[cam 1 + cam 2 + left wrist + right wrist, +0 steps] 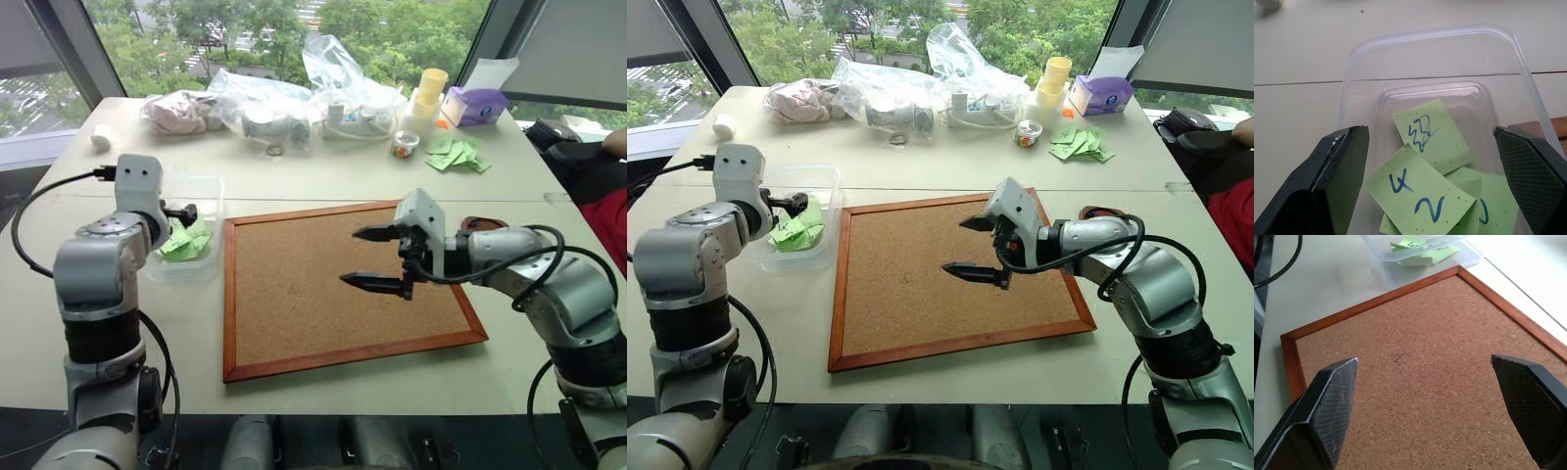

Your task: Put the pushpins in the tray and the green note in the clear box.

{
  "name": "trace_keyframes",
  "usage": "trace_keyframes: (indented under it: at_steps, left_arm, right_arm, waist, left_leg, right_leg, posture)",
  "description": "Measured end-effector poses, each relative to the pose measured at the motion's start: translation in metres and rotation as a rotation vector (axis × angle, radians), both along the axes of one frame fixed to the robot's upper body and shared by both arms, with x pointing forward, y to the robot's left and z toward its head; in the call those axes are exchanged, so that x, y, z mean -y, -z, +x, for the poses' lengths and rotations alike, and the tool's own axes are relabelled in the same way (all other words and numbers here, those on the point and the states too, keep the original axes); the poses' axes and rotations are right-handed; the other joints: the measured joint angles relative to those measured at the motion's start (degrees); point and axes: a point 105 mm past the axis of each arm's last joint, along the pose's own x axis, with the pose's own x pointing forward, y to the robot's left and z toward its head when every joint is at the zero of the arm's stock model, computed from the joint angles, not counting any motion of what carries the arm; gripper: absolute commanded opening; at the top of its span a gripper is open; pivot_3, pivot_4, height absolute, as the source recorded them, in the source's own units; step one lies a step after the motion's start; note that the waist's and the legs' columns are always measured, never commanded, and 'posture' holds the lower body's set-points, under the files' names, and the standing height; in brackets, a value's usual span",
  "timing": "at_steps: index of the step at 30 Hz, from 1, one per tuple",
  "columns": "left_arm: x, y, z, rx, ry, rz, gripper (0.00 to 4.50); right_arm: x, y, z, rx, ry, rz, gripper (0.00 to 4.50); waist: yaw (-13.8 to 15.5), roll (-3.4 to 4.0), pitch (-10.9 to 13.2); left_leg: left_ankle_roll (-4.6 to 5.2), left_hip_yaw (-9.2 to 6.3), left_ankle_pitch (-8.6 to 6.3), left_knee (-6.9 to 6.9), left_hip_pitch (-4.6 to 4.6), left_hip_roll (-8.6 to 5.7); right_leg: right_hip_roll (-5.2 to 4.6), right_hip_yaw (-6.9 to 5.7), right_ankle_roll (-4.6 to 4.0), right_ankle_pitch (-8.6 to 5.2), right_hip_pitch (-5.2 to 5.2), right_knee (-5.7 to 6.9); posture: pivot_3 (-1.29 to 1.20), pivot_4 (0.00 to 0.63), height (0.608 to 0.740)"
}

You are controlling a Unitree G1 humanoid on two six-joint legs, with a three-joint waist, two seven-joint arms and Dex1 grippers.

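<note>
Left end effector (1430,161) open above clear box (211,257) at left of corkboard (333,294); green note (1432,134) lies inside among other slips; right end effector (377,258) open, empty over bare cork; note step looks done; next: withdraw arms, check for leftover pushpins.

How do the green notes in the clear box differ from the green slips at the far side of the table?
The green notes lie in the clear box and bear dark handwritten marks. The green slips lie loose on the table, and marks cannot be made out. Both are light-green paper.
</note>
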Motion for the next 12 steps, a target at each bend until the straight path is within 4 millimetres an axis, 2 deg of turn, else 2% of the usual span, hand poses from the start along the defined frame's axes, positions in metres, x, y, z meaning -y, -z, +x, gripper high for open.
trace_keyframes:
  at_steps: [2,4,7,8,12]
  left_arm:
    - [0.003,-0.016,0.000,0.047,0.073,0.013,4.46]
    - [0.011,-0.035,-0.009,0.058,0.254,0.059,4.46]
    - [0.039,-0.052,-0.036,0.044,0.573,0.092,4.46]
    - [0.048,-0.048,-0.046,0.024,0.658,0.095,4.46]
    - [0.084,-0.013,-0.079,-0.106,0.933,0.047,4.46]
  right_arm:
    - [0.007,-0.008,0.001,-0.003,0.034,0.039,4.50]
    - [0.021,-0.013,-0.001,-0.039,0.076,0.086,4.50]
    - [0.052,-0.010,-0.006,-0.101,0.185,0.101,4.50]
    - [0.059,-0.008,-0.008,-0.112,0.213,0.095,4.50]
    - [0.084,0.010,-0.016,-0.170,0.322,0.057,4.50]
  waist:
    - [0.0,-0.01,0.0]
    - [-0.1,-0.05,0.0]
    - [0.0,-0.02,0.0]
    - [0.0,-0.01,0.0]
    - [-0.1,-0.04,0.0]
  left_leg:
    - [0.00,0.00,0.00,0.00,0.00,0.00]
    - [-0.02,0.02,0.00,-0.08,0.01,0.02]
    - [-0.01,0.06,-0.01,-0.14,0.02,-0.02]
    - [-0.01,0.06,-0.01,-0.13,0.03,-0.02]
    - [0.00,0.05,-0.01,-0.10,0.07,0.00]
  right_leg:
    - [0.00,0.00,0.00,0.00,0.00,0.00]
    - [0.00,-0.03,-0.01,-0.01,-0.03,-0.04]
    - [-0.09,-0.04,-0.02,-0.01,0.00,-0.09]
    - [-0.10,-0.03,-0.02,-0.01,0.01,-0.11]
    - [-0.05,-0.01,-0.02,-0.01,0.06,-0.10]
  posture:
    - [0.00,0.150,0.738]
    - [0.00,0.150,0.738]
    - [0.00,0.150,0.738]
    - [0.00,0.150,0.738]
    - [0.00,0.150,0.738]
